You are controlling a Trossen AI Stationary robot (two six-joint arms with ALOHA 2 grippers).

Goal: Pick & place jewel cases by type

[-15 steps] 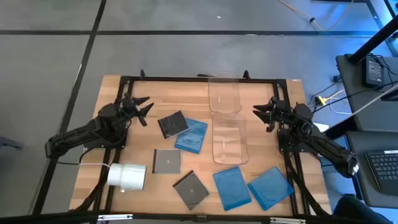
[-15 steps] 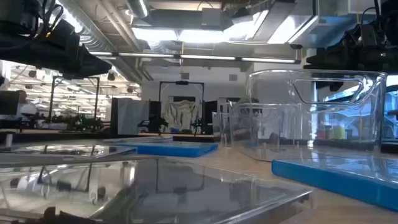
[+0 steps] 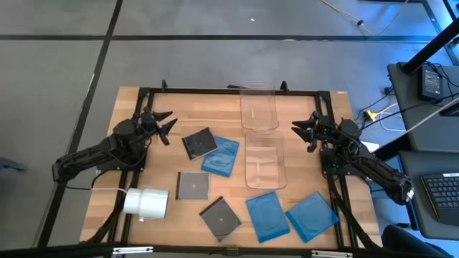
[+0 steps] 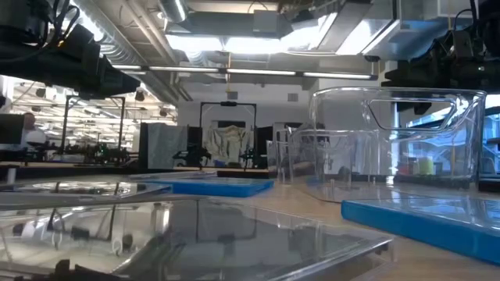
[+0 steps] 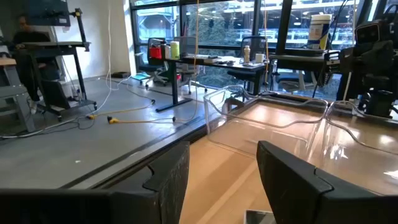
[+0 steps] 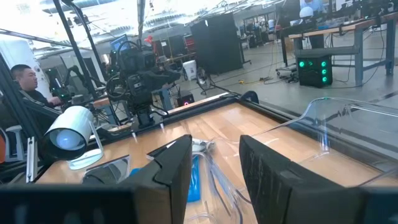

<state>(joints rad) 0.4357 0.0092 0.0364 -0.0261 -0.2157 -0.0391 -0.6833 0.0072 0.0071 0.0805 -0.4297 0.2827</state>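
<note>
Both grippers hover apart from the jewel cases (image 3: 215, 154), left gripper (image 3: 166, 122) and right gripper (image 3: 301, 131) flanking the clear bins (image 3: 262, 159), jaws apart, empty.

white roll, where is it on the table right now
In the high view the white roll lies near the table's front-left corner, on the left arm's side, just left of a dark jewel case.

White roll (image 3: 146, 203) near table (image 3: 136, 107) front-left corner — two clear bins (image 3: 259, 109) (image 3: 264, 160) mid-table.
</note>
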